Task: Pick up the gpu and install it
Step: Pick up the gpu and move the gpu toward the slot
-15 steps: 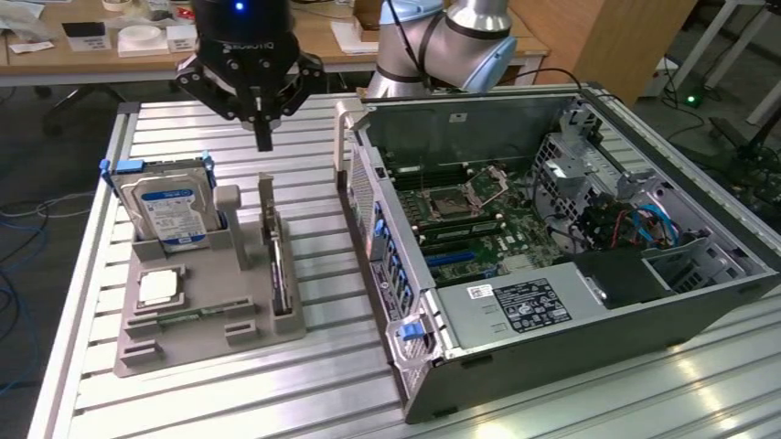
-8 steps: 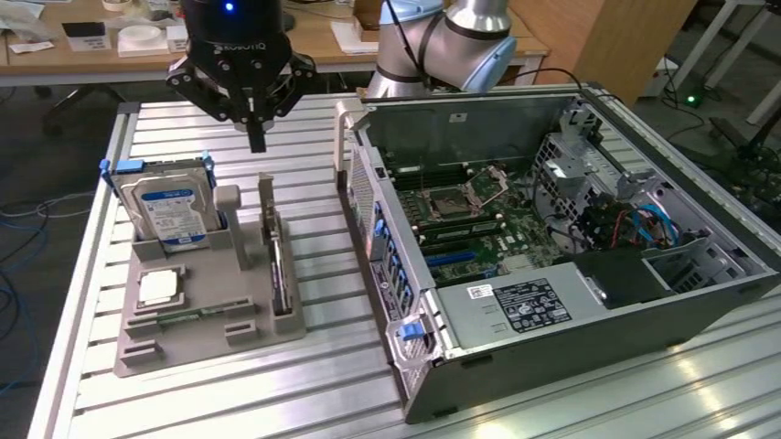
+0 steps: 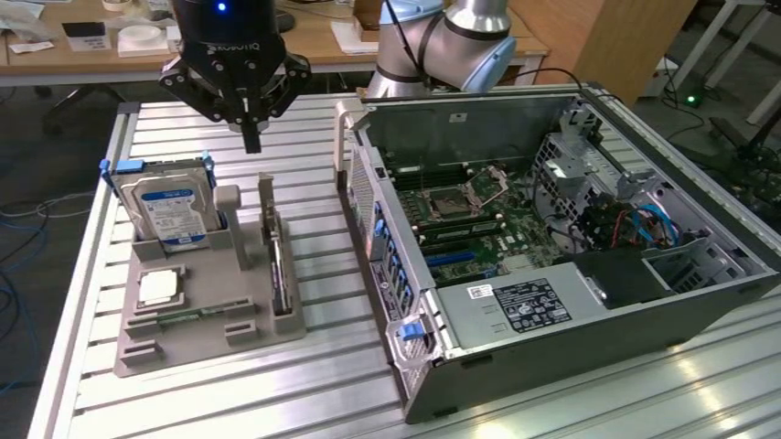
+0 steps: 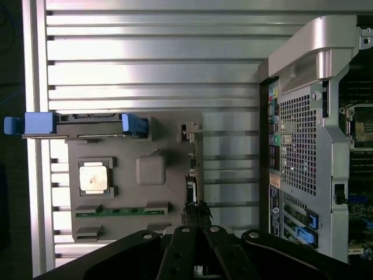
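Exterior view: the tool (image 3: 251, 139), fingers pinched together and empty, hangs over the table (image 3: 305, 155) near the gpu (image 3: 278, 267), which stands on edge in the grey holder (image 3: 208, 320).

Wrist view: the gpu (image 4: 190, 166) appears edge-on. It is probably light, stiff and fragile, so grip its upper edge across the thin faces.

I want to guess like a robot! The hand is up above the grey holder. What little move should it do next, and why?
Probably open up first. The hand hangs shut above the gpu, which stands on edge in the grey holder, untouched. A shut hand could not fit around the thin card.
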`<act>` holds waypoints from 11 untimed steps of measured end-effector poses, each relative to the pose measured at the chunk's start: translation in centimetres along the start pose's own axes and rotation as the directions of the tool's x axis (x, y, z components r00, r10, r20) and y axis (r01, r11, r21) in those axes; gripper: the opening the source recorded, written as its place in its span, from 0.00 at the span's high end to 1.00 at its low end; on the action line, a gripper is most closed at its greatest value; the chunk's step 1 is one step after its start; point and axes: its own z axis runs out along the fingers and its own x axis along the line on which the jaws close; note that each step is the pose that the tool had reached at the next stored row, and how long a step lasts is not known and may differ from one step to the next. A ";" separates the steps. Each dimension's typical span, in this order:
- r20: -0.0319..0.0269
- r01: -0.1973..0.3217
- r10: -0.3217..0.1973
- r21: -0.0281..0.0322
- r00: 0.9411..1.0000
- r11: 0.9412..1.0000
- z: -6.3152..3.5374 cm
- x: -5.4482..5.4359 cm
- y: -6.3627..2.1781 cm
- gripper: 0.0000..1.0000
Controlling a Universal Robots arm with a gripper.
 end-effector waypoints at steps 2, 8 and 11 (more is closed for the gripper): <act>0.000 0.000 0.000 0.000 1.000 1.000 0.00 0.0 0.00 0.89; 0.000 0.000 0.000 0.000 1.000 1.000 0.00 0.0 0.00 0.89; 0.000 0.000 0.000 0.000 1.000 1.000 0.00 0.0 0.00 0.89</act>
